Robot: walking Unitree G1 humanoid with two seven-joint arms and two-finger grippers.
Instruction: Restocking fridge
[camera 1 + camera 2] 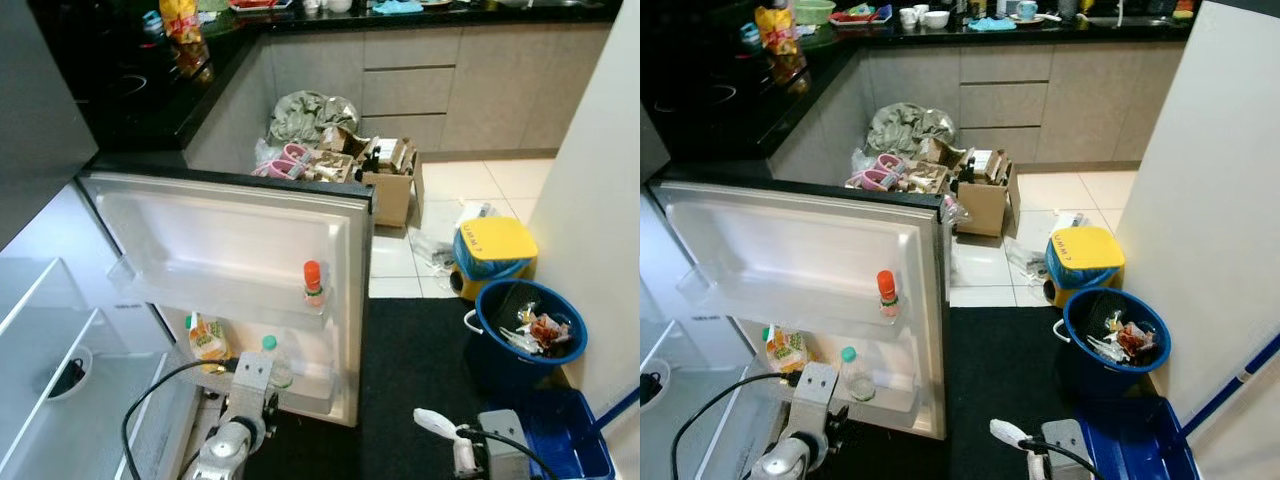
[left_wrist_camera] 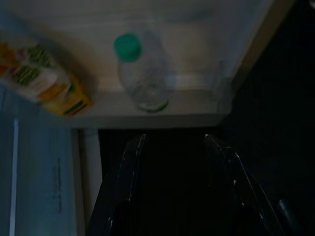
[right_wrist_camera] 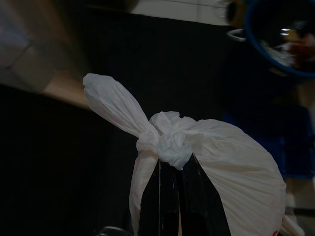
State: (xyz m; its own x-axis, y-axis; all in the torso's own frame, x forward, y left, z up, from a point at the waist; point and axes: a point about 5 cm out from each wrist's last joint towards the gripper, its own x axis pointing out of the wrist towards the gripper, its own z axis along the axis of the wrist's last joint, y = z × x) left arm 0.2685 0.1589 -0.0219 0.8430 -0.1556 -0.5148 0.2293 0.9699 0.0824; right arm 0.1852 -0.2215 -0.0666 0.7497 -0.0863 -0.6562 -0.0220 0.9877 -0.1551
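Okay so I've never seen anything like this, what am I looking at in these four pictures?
A humanoid robot is restocking a fridge. The two wide pictures come from its head, looking down at the open fridge door. In the door shelves stand a red-capped bottle, a juice carton and a green-capped bottle. The two dark pictures come from wrist cameras. The left gripper is open, just short of the green-capped bottle. The right gripper is shut on a knotted white bag. A blue bucket of rubbish stands nearby.

Bottle (image 1: 277, 362) right of carton (image 1: 206, 338) in door shelf (image 1: 300, 392).
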